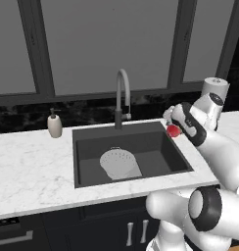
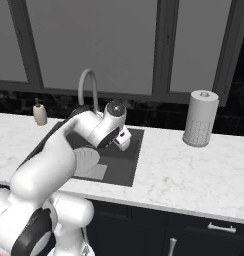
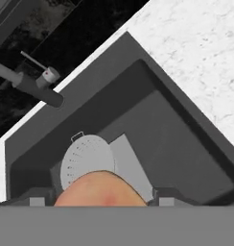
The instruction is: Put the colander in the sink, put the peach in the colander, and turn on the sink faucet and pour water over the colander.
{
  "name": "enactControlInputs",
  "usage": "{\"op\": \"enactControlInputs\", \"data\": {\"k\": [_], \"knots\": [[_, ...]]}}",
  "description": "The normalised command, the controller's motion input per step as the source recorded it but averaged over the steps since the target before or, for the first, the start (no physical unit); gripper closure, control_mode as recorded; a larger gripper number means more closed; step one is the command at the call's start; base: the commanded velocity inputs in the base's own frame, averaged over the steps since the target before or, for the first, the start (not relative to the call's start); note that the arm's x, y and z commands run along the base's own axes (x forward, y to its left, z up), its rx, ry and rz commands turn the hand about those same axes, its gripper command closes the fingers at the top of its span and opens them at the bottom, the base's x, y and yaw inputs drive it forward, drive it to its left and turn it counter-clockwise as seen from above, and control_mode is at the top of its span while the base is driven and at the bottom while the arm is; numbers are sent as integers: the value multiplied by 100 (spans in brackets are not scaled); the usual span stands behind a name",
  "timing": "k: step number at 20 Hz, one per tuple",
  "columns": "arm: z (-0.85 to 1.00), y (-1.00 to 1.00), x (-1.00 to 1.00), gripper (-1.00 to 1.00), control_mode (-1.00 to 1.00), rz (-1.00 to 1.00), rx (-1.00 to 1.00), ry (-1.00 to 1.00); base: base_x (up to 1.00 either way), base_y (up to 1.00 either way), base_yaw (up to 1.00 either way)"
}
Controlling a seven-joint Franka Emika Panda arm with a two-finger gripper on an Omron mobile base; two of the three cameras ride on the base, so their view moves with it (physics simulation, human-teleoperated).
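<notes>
in the left base view you are looking at the sink (image 1: pixel 87 162) sunk in the white marble counter (image 1: pixel 33 166), with the colander (image 1: pixel 118 163) lying on its floor, left of centre and partly over the light drain plate (image 1: pixel 133 171). the faucet (image 1: pixel 122 95) is arching over the back rim and the soap dispenser (image 1: pixel 55 123) is standing on the counter to the left. your gripper (image 1: pixel 173 128) is hanging above the sink's right rear corner, clenching the peach (image 1: pixel 173 130).

in the right base view the arm is reaching over the sink (image 2: pixel 126 167), with the gripper (image 2: pixel 122 141) pointing down over the basin; the paper towel roll (image 2: pixel 201 118) is standing well to the right.

in the hand view the peach (image 3: pixel 100 190) is sitting between the fingertips (image 3: pixel 36 201), overlapping the colander (image 3: pixel 85 156) in the picture. the faucet (image 3: pixel 28 84) base is showing at the upper left.
</notes>
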Motion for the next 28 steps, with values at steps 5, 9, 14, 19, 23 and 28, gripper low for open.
{"op": "enactControlInputs", "data": {"k": [5, 9, 14, 19, 23, 28], "knots": [[-14, 100, 75, 100, -100, -7, -23, 0, 0, 0, 0], [-22, 100, 79, 100, -100, -12, -24, 4, 0, 0, 0], [-39, 93, 51, 100, -100, -13, -29, 0, 0, 0, 0], [-53, 72, 36, 100, -100, -8, -25, 13, 0, 0, 0], [-57, 36, 39, 100, -100, -1, -9, 44, 0, 0, 0], [-22, 11, 79, 100, -100, -1, 0, 48, 0, 0, 0]]}}
